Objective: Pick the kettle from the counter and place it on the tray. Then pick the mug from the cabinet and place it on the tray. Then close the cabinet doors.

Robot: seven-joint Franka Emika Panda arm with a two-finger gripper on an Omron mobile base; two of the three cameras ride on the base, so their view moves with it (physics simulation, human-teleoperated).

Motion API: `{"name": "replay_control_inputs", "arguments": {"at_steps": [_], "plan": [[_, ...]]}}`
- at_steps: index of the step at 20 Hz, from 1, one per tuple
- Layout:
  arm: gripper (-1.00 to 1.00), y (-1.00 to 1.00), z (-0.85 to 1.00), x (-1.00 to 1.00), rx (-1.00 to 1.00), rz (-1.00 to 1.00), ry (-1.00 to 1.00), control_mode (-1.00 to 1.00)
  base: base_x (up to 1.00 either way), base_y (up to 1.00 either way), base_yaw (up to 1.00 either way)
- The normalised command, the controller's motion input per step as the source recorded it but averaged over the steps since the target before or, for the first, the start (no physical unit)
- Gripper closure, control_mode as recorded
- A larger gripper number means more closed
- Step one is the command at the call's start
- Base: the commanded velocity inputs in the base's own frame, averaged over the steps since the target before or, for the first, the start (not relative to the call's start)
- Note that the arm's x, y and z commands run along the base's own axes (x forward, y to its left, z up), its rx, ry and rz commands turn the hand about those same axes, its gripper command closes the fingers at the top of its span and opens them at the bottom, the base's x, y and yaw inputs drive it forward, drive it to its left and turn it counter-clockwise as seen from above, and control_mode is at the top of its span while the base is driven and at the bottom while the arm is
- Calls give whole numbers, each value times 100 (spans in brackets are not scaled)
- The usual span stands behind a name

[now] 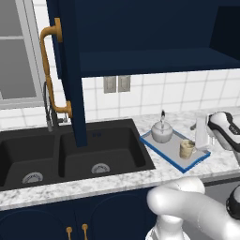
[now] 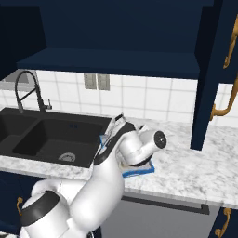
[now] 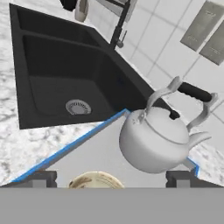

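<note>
Mug [image 3: 95, 180] sat nearest, betw open tool [image 3: 112, 179] tips, ungripped. Kettle [image 3: 159, 139] stood beside it on tray [image 3: 94, 151]. Black sink [image 3: 65, 83] lay beyond; cabinet doors [image 1: 70, 70] hung open.

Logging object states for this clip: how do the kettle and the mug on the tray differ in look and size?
The kettle is silvery grey and rounded, with a spout and a dark-gripped handle arching over its top; the mug is beige and open-topped. The kettle looks somewhat bigger than the mug. The kettle sits toward the tray's sink-side end, the mug nearer the end effector. Both stand upright on the blue-rimmed tray.
</note>
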Motion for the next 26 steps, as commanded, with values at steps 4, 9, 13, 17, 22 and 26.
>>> {"name": "replay_control_inputs", "arguments": {"at_steps": [4, 9, 13, 17, 22, 26], "plan": [[-100, 57, 54, -18, 0, 0, -10, -100, 0, 0, 0], [-100, 43, 66, -23, 0, 3, -2, -100, 0, 0, 0], [-100, 41, 59, -39, -3, 14, -3, -100, 0, 0, 0], [-100, 45, 43, -31, -8, 15, -16, -100, 0, 0, 0], [-100, 38, 39, -30, -8, 14, -18, -100, 0, 0, 0], [-100, 44, 23, -18, -13, 11, -8, -100, 0, 0, 0]]}}
